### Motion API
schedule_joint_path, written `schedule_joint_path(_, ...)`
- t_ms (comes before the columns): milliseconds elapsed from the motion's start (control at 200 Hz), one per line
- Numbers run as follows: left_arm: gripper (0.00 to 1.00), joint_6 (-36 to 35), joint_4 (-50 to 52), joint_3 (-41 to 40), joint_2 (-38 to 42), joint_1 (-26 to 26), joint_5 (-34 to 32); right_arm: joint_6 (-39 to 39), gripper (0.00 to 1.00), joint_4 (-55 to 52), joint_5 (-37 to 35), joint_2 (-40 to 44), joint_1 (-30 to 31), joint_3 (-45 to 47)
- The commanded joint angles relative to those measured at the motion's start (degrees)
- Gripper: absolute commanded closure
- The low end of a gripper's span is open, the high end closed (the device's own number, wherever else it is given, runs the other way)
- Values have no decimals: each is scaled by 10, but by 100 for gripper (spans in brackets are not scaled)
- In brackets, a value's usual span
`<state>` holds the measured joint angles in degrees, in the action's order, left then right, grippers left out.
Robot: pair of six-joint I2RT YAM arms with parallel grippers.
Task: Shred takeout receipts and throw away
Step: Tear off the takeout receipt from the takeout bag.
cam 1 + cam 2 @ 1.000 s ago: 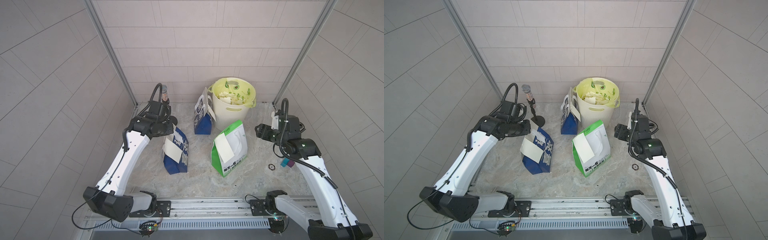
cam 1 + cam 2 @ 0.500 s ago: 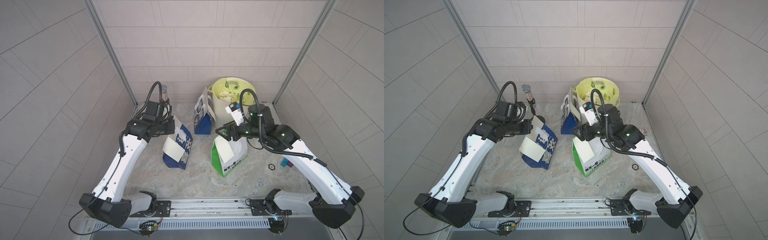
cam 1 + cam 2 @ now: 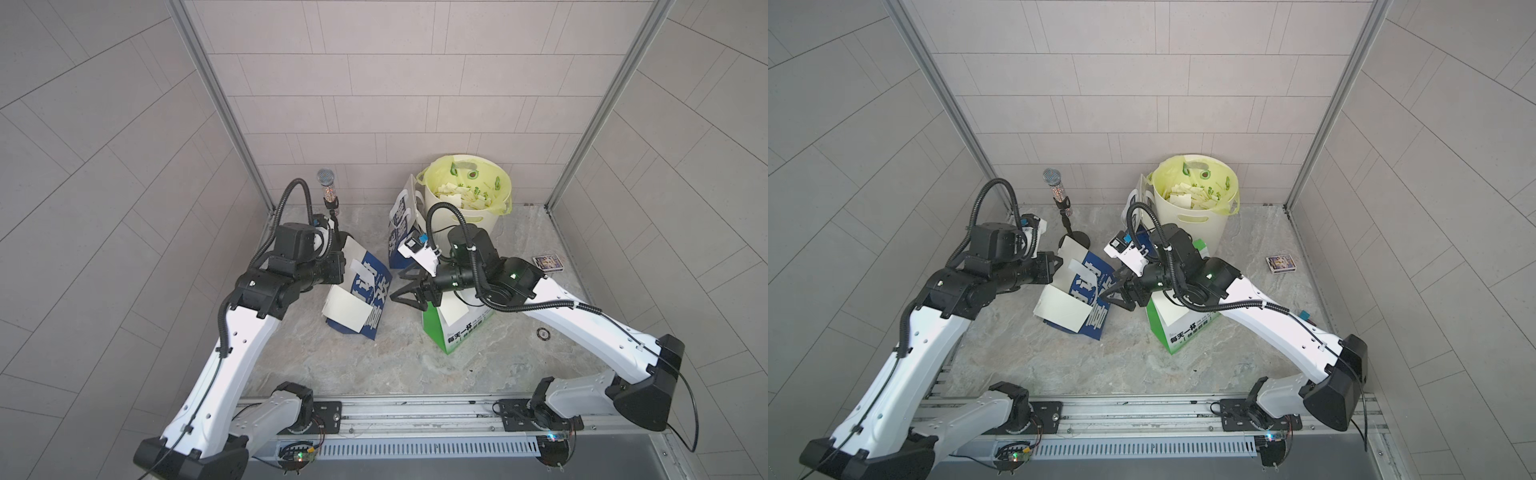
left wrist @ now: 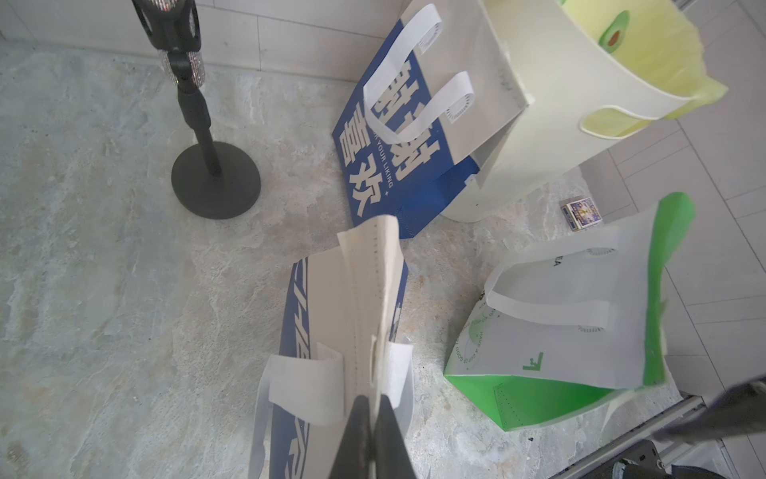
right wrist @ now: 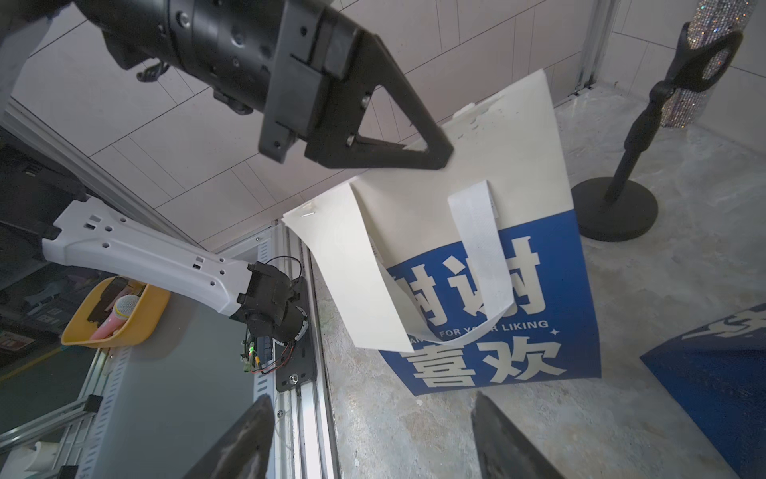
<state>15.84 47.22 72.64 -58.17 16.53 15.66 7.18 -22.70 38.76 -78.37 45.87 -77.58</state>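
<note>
Receipt [image 5: 356, 269] hangs off blue bag [image 5: 563, 298] front; left hand [image 5: 439, 159] pinches bag's top edge; right hand [image 5: 373, 419] spread, apart from bag.

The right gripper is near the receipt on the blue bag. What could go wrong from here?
The open right gripper may pinch the strap handle beside the receipt instead.
The receipt looks stapled; pulling it could drag the tilted blue bag out of the thin edge grip of the left gripper.
</note>
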Motion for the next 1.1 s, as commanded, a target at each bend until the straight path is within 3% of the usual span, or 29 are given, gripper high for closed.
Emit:
schedule_joint_path(0,100,-13,-99,-19,26,3,24,-55,26,53,8,-23,25,10)
schedule_joint_path(200,100,-22,-111,-30,35,3,61,-91,25,81,2,-65,46,24)
schedule_joint_path(435,100,-25,-111,-33,40,3,76,-189,23,-22,-28,-115,46,-12)
schedule_joint_path(585,100,-19,-112,-27,39,3,69,-208,23,-52,-31,-130,46,-30)
schedule_joint_path(881,100,2,-111,-27,40,2,28,-184,28,-92,77,-134,47,-42)
schedule_joint_path(1096,100,18,-124,-33,39,3,36,-116,32,-20,130,-130,51,-14)
